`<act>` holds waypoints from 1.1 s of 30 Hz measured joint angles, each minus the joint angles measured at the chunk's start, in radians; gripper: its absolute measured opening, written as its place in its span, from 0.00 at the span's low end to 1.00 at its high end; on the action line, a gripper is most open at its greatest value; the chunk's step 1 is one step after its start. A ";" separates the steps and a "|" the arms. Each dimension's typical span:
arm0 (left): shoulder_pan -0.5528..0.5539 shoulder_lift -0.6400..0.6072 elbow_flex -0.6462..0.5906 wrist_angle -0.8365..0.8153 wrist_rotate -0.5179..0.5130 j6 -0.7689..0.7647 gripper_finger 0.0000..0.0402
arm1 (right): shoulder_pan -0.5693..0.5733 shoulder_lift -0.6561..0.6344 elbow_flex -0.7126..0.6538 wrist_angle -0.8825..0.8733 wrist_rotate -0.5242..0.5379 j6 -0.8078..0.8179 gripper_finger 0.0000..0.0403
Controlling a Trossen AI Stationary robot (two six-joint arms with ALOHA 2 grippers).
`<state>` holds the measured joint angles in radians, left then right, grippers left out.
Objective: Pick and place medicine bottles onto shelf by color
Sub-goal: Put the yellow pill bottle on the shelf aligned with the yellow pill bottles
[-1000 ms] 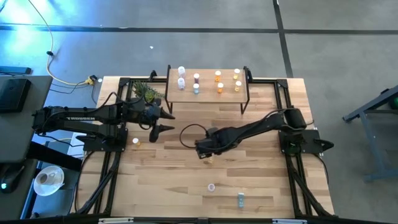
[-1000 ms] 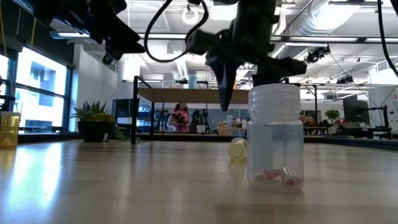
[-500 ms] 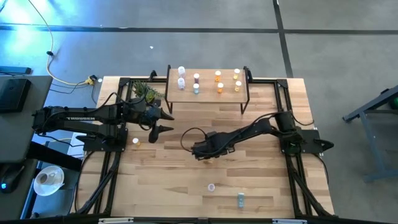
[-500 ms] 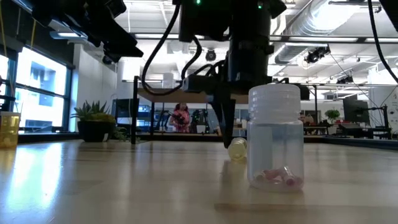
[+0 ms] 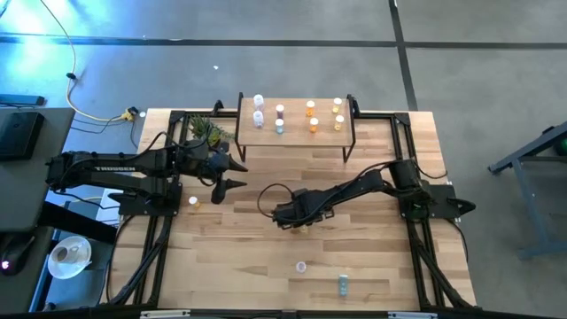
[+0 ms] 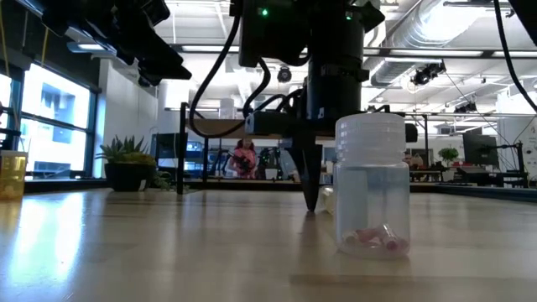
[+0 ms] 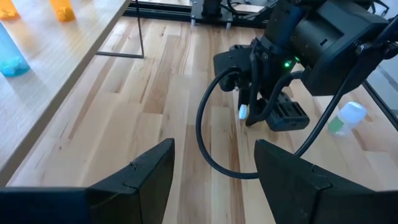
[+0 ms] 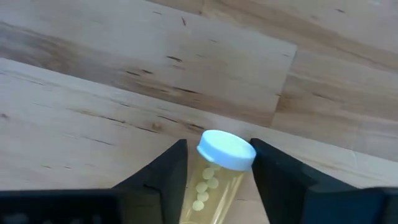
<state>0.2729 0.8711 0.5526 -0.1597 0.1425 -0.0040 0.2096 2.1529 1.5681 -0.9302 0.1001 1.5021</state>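
table (image 5: pixel 266 257), plank top. shelf (image 5: pixel 297 139) far centre, sorted bottles on it. left gripper (image 5: pixel 232 173) waits mid-left, fingers apart, empty. right gripper (image 5: pixel 285 215) down at table centre, fingers open either side of yellow bottle (image 8: pixel 215 174) lying on its side, not yet closed. advice: close squarely on body, not cap; lift straight to avoid rolling.

High: straight down. Low: table-level, level. Wrists: forward, close. Shared: right tool (image 5: pixel 297 220).
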 joint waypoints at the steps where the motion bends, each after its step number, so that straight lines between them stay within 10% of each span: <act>1: 0.000 0.000 0.000 -0.001 0.000 0.000 0.53 | 0.000 0.000 0.000 0.000 0.000 -0.005 0.38; 13: 0.000 0.000 0.000 -0.001 0.000 -0.001 0.53 | 0.002 0.002 0.013 -0.002 0.044 -0.139 0.26; 33: 0.000 0.000 0.000 -0.001 0.000 -0.020 0.53 | 0.029 0.000 0.412 -0.385 0.530 -0.438 0.26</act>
<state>0.2733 0.8711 0.5529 -0.1604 0.1429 -0.0240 0.2391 2.1525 1.9800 -1.3152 0.6303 1.0641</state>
